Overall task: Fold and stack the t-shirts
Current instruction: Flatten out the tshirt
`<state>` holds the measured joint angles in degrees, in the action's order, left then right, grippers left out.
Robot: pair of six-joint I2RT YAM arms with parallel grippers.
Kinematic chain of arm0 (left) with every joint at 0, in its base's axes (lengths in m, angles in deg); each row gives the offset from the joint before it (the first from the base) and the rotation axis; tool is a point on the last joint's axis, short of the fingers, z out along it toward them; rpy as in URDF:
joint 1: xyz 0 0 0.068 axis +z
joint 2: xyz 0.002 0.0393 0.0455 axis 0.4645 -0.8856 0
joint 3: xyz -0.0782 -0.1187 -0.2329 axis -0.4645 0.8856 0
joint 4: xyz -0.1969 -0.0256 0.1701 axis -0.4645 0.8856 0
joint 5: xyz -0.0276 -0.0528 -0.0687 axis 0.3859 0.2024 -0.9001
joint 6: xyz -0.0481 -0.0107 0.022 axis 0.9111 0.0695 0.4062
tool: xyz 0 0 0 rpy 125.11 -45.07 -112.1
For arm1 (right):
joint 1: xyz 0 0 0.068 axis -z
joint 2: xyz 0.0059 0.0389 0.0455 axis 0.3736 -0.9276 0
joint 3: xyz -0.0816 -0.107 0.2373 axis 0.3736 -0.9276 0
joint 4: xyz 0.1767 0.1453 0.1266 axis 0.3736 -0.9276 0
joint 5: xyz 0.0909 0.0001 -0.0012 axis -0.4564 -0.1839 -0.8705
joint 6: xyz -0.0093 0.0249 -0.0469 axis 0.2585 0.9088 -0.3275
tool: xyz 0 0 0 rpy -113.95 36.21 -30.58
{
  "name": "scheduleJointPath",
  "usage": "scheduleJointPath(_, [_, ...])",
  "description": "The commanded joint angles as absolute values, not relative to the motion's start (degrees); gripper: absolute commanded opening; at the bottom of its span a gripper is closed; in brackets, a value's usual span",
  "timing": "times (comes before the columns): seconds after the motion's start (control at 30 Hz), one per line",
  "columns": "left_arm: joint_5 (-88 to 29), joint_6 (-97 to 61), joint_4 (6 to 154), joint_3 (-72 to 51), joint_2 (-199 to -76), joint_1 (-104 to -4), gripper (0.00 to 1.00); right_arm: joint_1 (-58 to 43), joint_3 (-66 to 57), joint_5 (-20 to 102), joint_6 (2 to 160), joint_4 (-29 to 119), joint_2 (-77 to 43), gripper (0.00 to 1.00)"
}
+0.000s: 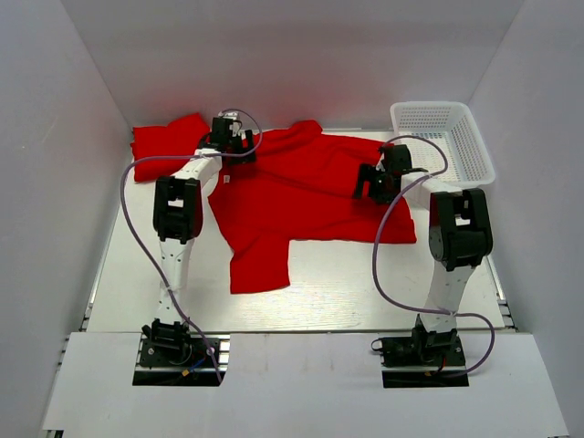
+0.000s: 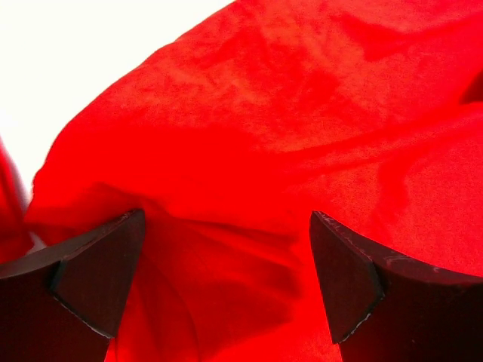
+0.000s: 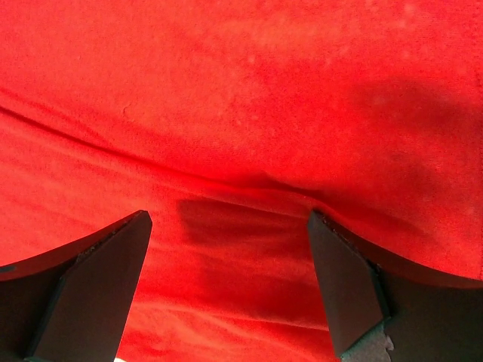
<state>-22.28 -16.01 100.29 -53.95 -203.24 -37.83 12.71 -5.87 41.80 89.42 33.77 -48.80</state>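
Top external: shirt (image 1: 301, 196) spread on tabletop (image 1: 347, 283), fold looks unstarted. Left gripper (image 1: 237, 149) at its 11 o'clock, right gripper (image 1: 372, 187) at 3, both wide, empty. Next: pinch cloth edges.

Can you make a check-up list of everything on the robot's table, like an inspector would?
Surface: white tabletop, red cloth covering its middle.
Job's things: bright red cloth t-shirt spread out in the middle, wrinkled; red t-shirt folded at the far left.
Clutter: white plastic mesh basket at the far right corner.
Grippers: left gripper open over the spread shirt's far left part; right gripper open over its right part.
Cables: purple cable loops along each arm.
Surroundings: plain white walls on three sides.
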Motion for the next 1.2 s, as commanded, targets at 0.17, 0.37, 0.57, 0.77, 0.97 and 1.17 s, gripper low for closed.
scheduleJointPath(0.17, [-32.0, -18.1, 101.4, -53.1, -198.3, -37.3, 1.0, 12.5, -8.2, 39.3, 82.8, 31.5, -39.9, 0.9])
scheduleJointPath(0.37, [-30.3, -20.0, 104.1, -49.0, -184.9, -37.3, 1.0, 12.6, -13.9, 42.4, 82.2, 32.2, -28.0, 0.9])
scheduleJointPath(0.57, [-26.7, -14.9, 110.9, -35.7, -171.6, -38.0, 1.0, 13.1, -25.4, 47.6, 89.9, 34.3, -17.2, 0.9])
scheduleJointPath(0.77, [-31.0, -3.5, 105.3, -3.4, -151.5, -39.3, 1.0, 13.8, -32.0, 52.8, 96.9, 38.0, -11.9, 0.9])
scheduleJointPath(0.97, [-30.7, 0.8, 113.6, 15.8, -132.8, -41.3, 1.0, 13.9, -34.0, 54.2, 100.4, 39.2, -9.9, 0.9])
scheduleJointPath(1.17, [-36.0, 4.0, 120.1, 25.9, -125.5, -44.8, 1.0, 14.0, -35.4, 56.8, 100.7, 39.2, -8.9, 0.9])
